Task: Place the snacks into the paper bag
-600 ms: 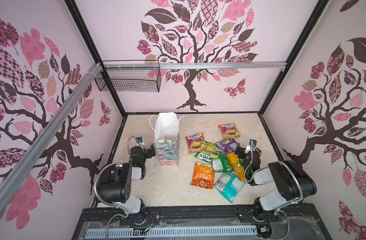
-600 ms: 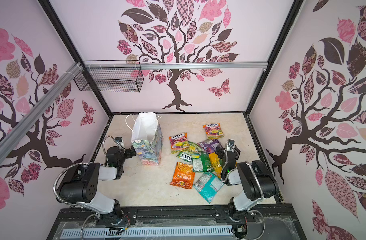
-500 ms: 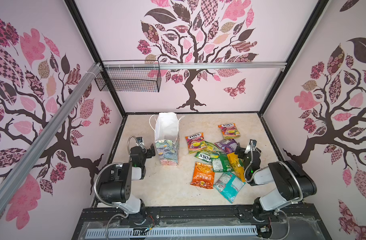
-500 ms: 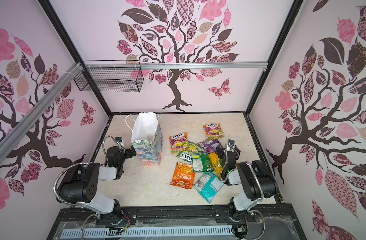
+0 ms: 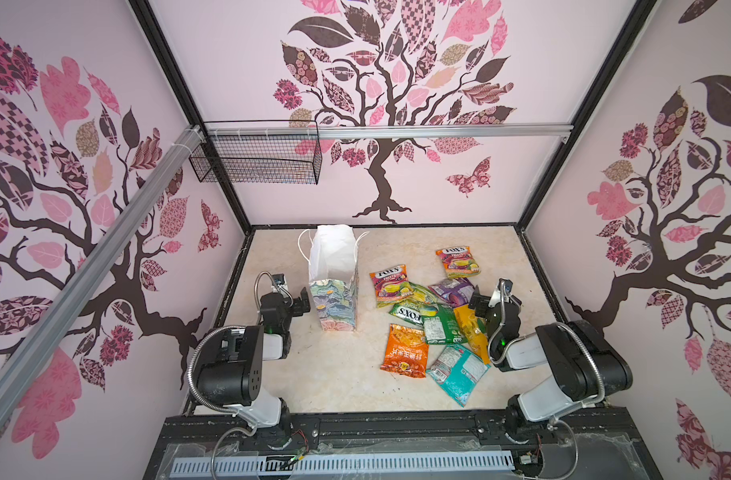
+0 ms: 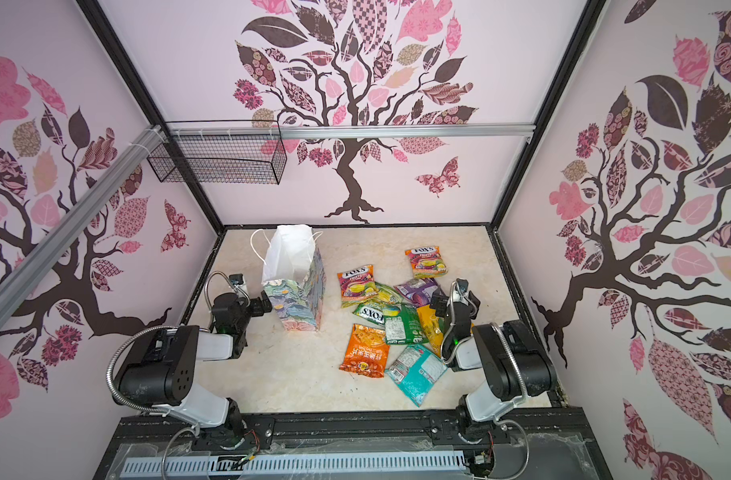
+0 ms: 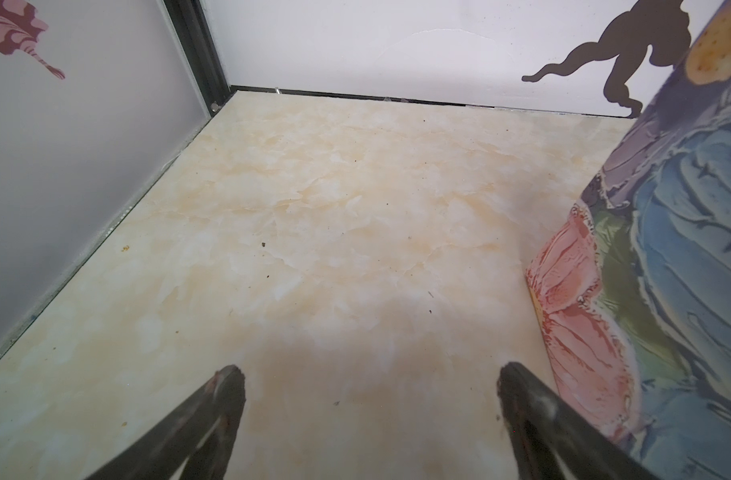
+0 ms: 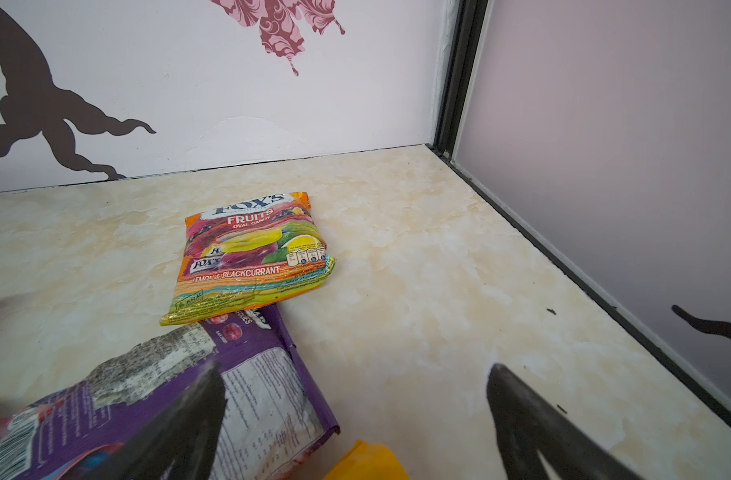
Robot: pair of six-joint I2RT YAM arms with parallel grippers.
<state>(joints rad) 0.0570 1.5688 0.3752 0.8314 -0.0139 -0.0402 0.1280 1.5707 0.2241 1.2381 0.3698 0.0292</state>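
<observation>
A: Spread wide, holding nothing: right gripper [image 8: 355, 370]. Below one finger, purple packet [image 8: 256, 374]; farther ahead, Fox's packet [image 8: 247, 253].
B: Start with the purple one, probably. Pinch an edge, not the glossy flat face; lift clear of the other snacks [image 5: 434, 324] alongside.
A: Same for left gripper [image 7: 370, 369]: spread, empty. Just beside one finger, bag [image 7: 667, 249]: upright, mouth open upward, white inside, floral outside.
B: Steady the bag; light paper, likely to tip. Drop from above the mouth.

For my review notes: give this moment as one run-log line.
left gripper open, empty, beside bag | right gripper open, empty, by purple packet | snacks on table, none held
</observation>
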